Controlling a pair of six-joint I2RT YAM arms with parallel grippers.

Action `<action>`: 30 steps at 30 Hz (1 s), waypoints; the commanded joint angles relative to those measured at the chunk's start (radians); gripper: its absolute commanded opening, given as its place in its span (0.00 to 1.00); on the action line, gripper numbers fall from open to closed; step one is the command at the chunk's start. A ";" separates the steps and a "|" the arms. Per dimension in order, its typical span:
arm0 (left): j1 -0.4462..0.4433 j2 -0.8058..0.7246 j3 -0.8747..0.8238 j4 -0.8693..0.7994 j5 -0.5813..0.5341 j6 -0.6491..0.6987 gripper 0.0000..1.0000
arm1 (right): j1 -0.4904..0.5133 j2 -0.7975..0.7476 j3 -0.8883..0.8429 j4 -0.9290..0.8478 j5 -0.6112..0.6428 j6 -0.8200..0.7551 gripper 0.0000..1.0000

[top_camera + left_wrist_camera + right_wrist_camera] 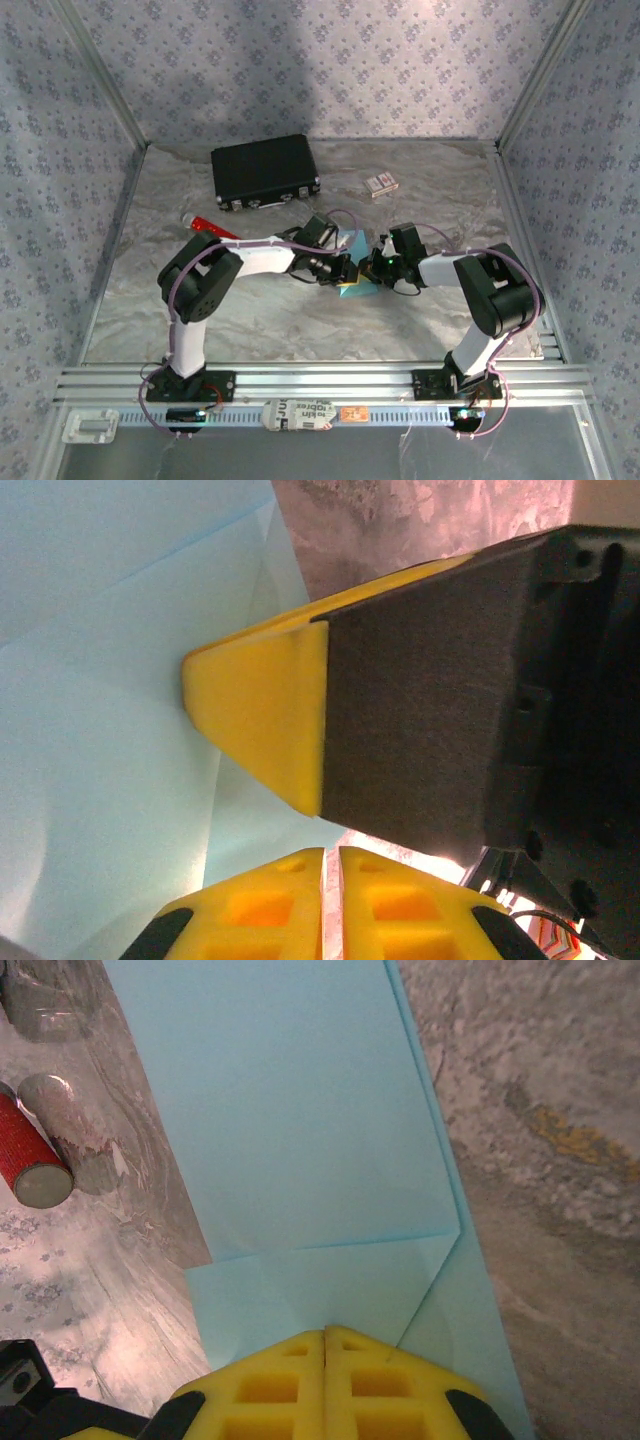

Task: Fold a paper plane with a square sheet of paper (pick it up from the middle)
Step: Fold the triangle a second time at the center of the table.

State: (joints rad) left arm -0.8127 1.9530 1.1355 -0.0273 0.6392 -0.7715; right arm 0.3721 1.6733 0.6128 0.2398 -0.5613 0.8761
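Sheet (300, 1110): one, light blue, partly folded with creases showing, at the centre of the bench (300, 320) between the two grippers. Left gripper (330, 865): jaws slightly open, not yet pinching the sheet. Right gripper (325, 1345): jaws closed on the sheet. Containers, read from bench centre: one black case (265, 172) at 11 o'clock, closed, contents hidden; one small card box (380, 184) at 1 o'clock, closed. One red tube (208, 225) lies at 10 o'clock, apart from the sheet.
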 commanded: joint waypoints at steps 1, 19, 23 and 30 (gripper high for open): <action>-0.008 0.021 0.031 -0.031 0.012 0.009 0.11 | 0.003 0.008 -0.024 -0.086 0.059 0.008 0.02; -0.009 0.027 -0.026 -0.065 -0.036 0.049 0.11 | -0.005 0.002 -0.036 -0.098 0.065 -0.006 0.02; -0.008 0.017 -0.049 -0.060 -0.042 0.046 0.11 | -0.011 0.007 -0.040 -0.098 0.064 -0.009 0.02; -0.009 -0.015 -0.092 -0.057 -0.053 0.051 0.11 | -0.022 0.007 -0.047 -0.102 0.064 -0.018 0.01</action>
State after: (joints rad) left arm -0.8146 1.9682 1.0779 -0.0360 0.6086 -0.7418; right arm 0.3668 1.6691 0.6041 0.2420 -0.5652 0.8753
